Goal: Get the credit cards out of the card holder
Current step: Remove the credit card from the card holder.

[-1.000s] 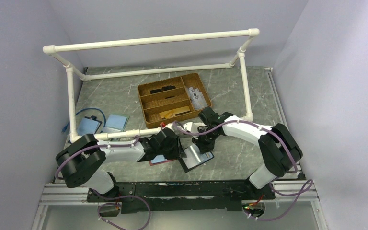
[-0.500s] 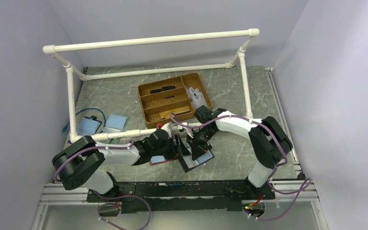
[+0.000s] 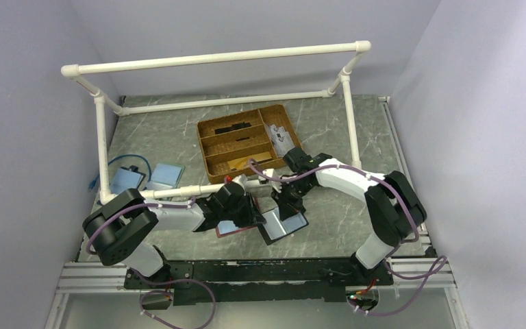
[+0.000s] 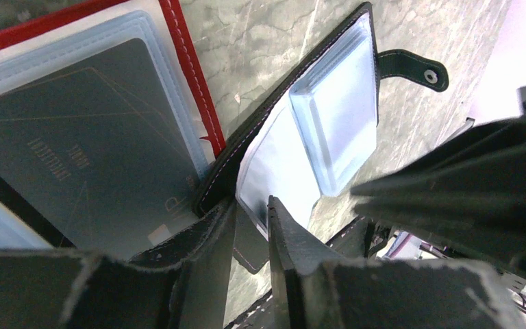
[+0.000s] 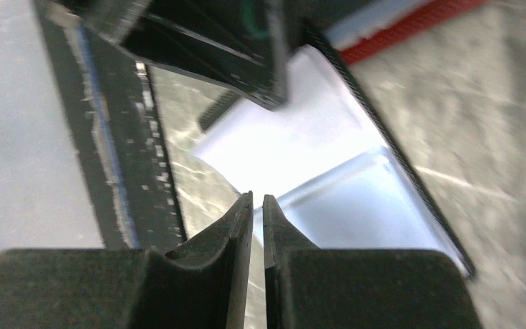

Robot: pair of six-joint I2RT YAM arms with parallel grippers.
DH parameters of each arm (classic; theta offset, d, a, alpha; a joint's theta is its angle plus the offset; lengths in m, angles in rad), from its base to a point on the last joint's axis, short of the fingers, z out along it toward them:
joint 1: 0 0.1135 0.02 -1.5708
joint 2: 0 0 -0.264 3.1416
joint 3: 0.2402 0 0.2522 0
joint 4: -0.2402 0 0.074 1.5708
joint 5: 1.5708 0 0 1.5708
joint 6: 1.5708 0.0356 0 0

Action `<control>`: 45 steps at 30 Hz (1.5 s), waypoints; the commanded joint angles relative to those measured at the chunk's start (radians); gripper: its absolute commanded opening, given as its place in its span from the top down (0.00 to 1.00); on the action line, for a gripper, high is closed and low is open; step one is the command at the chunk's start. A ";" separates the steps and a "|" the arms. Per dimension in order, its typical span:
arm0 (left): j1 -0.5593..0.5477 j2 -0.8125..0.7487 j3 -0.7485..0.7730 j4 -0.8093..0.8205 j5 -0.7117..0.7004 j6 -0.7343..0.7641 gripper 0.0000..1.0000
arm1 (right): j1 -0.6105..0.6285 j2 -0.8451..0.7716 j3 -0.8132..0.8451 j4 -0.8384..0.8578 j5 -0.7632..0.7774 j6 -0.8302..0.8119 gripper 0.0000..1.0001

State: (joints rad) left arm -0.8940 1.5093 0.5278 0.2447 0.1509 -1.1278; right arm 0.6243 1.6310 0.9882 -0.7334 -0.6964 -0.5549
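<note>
My two tools meet over the open card holder at the near middle of the worktop.

At the left the red-edged holder lies open, with a dark grey card on its pale sleeves. Just right of it my left tool has its fingers a little apart astride the edge of the card holder's clear sleeves; whether they pinch it I cannot tell. The card holder lies spread open, clear sleeves up, its snap strap stretched out on the marble. My right tool hangs over those sleeves, fingers drawn almost together with only a slit, nothing seen between.
</note>
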 commanded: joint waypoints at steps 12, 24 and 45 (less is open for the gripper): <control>0.000 0.042 0.029 -0.131 -0.037 0.059 0.70 | -0.014 -0.045 -0.047 0.076 0.387 0.000 1.00; 0.000 0.049 -0.003 -0.033 0.005 0.039 0.70 | 0.008 -0.002 -0.033 0.032 0.240 -0.005 1.00; 0.018 -0.060 -0.115 0.123 0.057 0.097 0.36 | 0.028 0.158 0.031 0.027 -0.082 0.116 1.00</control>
State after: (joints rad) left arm -0.8776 1.5063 0.4450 0.4713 0.2466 -1.1057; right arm 0.6514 1.7756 1.0050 -0.6899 -0.7067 -0.4774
